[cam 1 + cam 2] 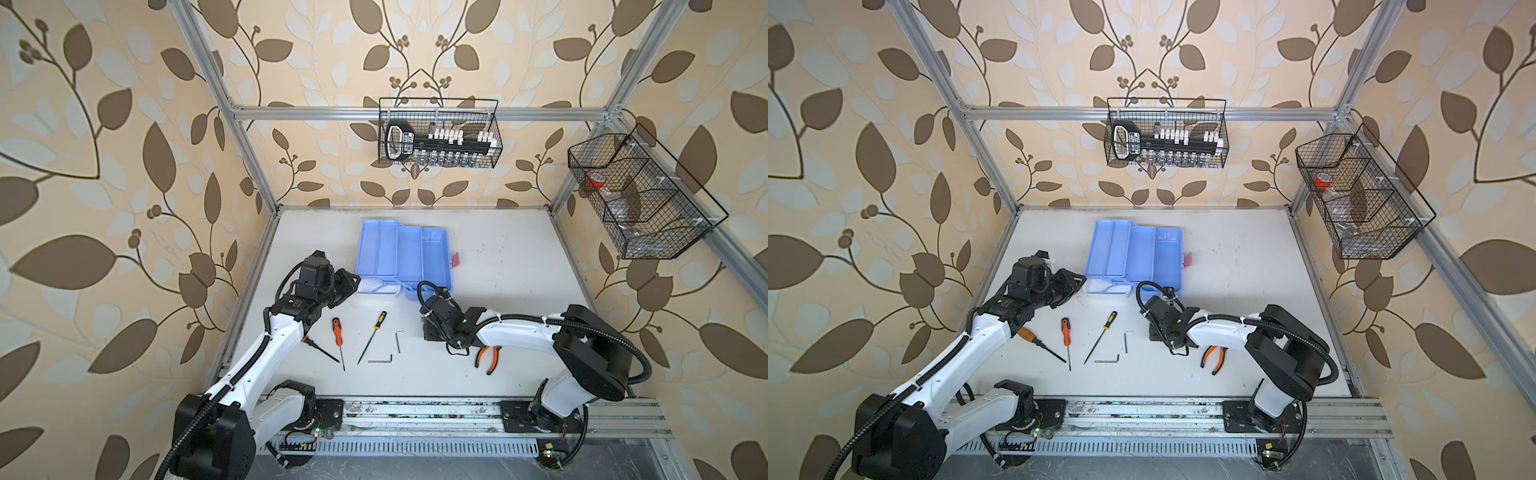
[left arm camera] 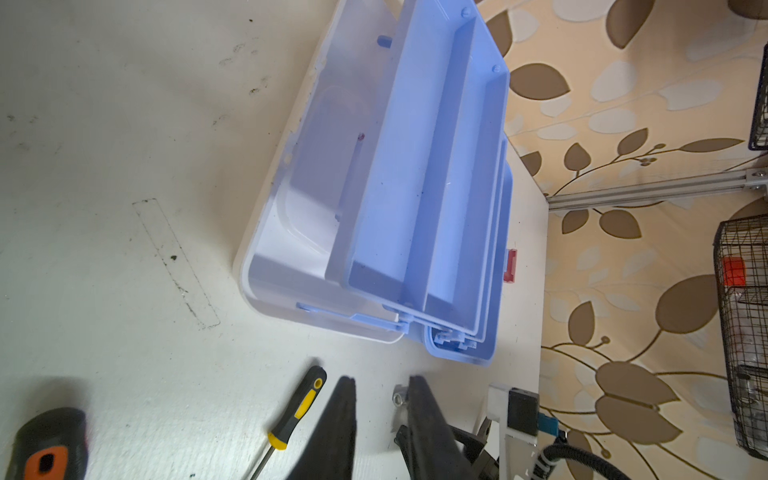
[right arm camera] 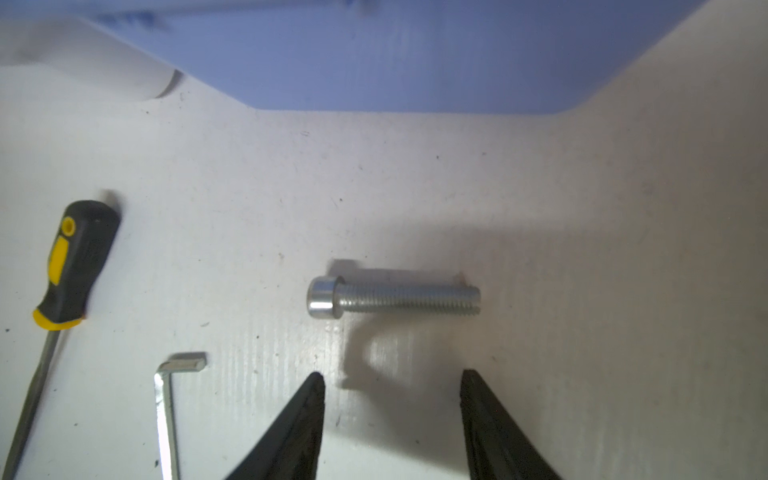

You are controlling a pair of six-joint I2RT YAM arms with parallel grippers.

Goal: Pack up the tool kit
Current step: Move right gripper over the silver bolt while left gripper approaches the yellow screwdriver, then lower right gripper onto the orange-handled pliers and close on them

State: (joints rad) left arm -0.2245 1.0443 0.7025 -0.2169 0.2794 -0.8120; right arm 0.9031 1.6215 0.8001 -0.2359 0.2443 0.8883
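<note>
Right gripper (image 3: pixel 392 376) hangs with jaws apart, just short of the bolt (image 3: pixel 395 297) lying on the desk (image 3: pixel 582 208) near the open blue case (image 3: pixel 374 54). It lies along my closing line, so I should turn the wrist and pinch across the threads.

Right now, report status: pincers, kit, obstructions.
Left pincer open, empty, beside kit. Right pincer open, facing bolt, not touching. Kit open, visible trays empty. Nothing blocking the bolt.

The left arm (image 1: pixel 270 349) and right arm (image 1: pixel 515 332) both reach forward, left gripper (image 2: pixel 380 384) narrowly parted, right gripper (image 3: pixel 391 376) angled downward (jaws wider apart), each empty.
</note>
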